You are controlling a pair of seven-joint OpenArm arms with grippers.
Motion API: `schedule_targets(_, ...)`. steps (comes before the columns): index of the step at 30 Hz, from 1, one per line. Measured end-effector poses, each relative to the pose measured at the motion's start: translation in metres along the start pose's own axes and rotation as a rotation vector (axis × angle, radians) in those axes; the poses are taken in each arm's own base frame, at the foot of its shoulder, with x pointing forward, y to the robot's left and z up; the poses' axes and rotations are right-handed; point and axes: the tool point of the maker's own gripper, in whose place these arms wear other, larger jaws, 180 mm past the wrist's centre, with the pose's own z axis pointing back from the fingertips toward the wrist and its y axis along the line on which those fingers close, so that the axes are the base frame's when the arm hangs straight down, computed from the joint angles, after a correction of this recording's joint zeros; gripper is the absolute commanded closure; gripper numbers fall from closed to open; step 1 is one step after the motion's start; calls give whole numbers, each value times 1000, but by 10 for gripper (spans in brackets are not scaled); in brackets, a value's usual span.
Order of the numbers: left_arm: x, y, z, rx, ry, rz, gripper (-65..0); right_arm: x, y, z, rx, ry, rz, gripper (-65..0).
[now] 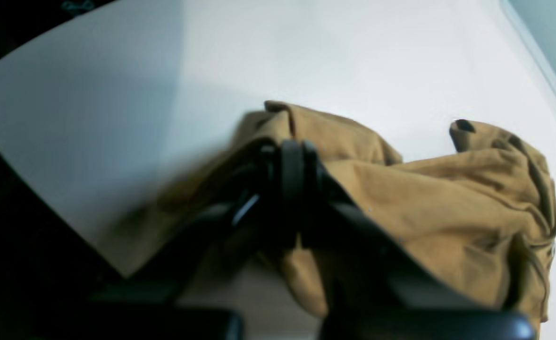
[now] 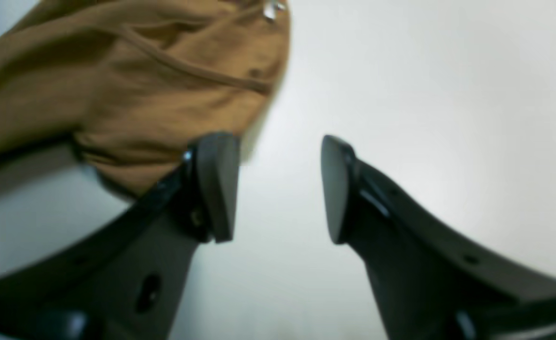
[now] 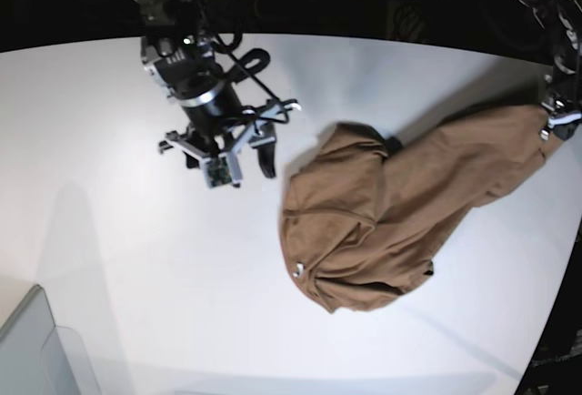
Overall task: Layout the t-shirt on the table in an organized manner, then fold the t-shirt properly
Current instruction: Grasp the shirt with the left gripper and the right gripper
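T-shirt [image 3: 382, 222] lies crumpled right of centre on the table [image 3: 136, 277].
Our left gripper [image 1: 290, 163] pinches its far-right edge; our right gripper [image 2: 278, 189] gapes empty, upper left.

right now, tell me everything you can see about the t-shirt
The t-shirt is plain tan-brown, soft cotton-looking cloth, crumpled and unfolded on the white table. One end is stretched toward the table's edge, where the left gripper is shut on a bunch of it. A small white tag shows at the other end. The right gripper is open beside it, not gripping.
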Motion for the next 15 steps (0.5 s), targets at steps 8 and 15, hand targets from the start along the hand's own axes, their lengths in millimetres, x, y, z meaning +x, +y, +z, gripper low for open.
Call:
schedule_targets(8, -8, 6, 3, 10, 23, -9, -4, -40, 15, -54, 30, 137, -5, -488)
schedule_targets(15, -12, 9, 6, 16, 32, -14, -4, -58, 27, -95, 54, 232, 3, -487)
